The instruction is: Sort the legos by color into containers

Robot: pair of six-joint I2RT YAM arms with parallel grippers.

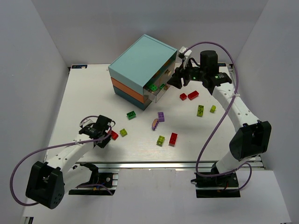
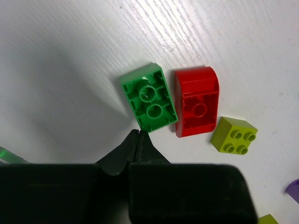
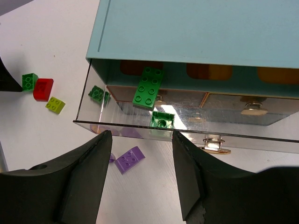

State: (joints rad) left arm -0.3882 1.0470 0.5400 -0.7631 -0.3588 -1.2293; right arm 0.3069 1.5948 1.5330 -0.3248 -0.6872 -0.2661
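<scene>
White table (image 1: 86, 95) w/ white walls (image 1: 28, 56) around.

Bricks (image 1: 160, 116) lie scattered on the table (image 1: 93, 93) before the chest (image 1: 140, 60) — two, perhaps three, inside its open drawer (image 3: 233, 135).

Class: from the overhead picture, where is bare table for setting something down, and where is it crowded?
Bare: the table left of the chest, beyond the left claw. Crowded: the legos before the open drawer.

White bench (image 1: 88, 100), teal-and-orange drawer chest (image 1: 140, 60) at the far middle, red, green, purple and yellow-green legos (image 1: 173, 138) scattered nearer
</scene>
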